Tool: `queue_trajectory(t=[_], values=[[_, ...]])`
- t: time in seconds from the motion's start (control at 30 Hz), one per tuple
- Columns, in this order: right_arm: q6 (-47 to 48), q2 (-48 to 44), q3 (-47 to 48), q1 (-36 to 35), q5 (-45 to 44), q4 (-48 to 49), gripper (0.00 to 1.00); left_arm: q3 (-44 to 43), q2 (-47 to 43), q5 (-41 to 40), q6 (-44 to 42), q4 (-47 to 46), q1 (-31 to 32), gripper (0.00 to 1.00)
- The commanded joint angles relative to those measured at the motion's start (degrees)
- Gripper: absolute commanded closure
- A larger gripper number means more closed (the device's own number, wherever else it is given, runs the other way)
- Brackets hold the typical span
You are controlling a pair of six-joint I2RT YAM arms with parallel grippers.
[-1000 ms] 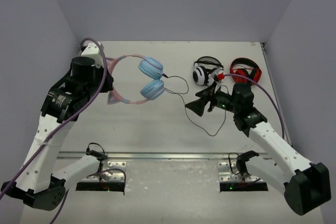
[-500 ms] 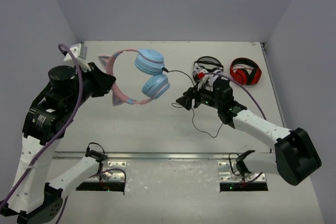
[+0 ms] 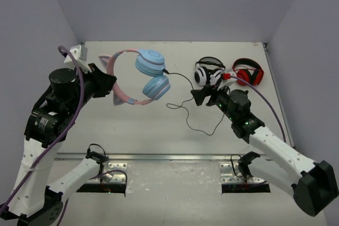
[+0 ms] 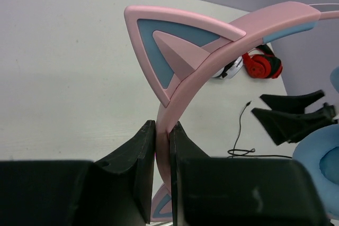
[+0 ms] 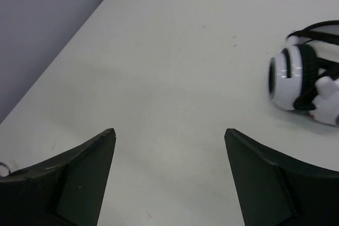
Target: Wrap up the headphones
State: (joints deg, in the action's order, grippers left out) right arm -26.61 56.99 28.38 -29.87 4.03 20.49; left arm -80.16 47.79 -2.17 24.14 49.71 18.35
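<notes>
My left gripper [image 3: 108,81] is shut on the pink cat-ear headband of the headphones [image 3: 144,75] and holds them above the table; the light blue ear cups hang to the right. In the left wrist view the fingers [image 4: 142,146] clamp the pink band [image 4: 183,86] below a cat ear. The thin black cable [image 3: 186,110] runs from the upper cup and loops over the table to the front right. My right gripper [image 3: 196,97] is open and empty, just right of the cable; in its own view [image 5: 168,136] only bare table lies between the fingers.
White-and-black headphones [image 3: 205,73] and red-and-black headphones [image 3: 248,72] lie at the back right; the white pair also shows in the right wrist view [image 5: 304,86]. Grey walls close the table at the back and sides. A metal rail [image 3: 169,157] runs along the front.
My right gripper has drawn back to the right and turned, away from the cable. The cable has shifted and now loops lower on the table. The left arm has lifted the headphones and is still moving.
</notes>
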Motion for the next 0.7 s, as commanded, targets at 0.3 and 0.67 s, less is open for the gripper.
queue_trajectory(t=[0.3, 0.67], values=[[4.64, -16.83, -2.97, -0.19, 37.8, 6.48, 0.13, 3.69, -1.38, 0.94, -0.23, -8.93, 0.2, 1.0], [4.9, -5.32, -2.9, -2.03, 33.15, 17.21, 0.14, 5.45, -2.17, 1.91, 3.36, -11.39, 0.2, 1.0]])
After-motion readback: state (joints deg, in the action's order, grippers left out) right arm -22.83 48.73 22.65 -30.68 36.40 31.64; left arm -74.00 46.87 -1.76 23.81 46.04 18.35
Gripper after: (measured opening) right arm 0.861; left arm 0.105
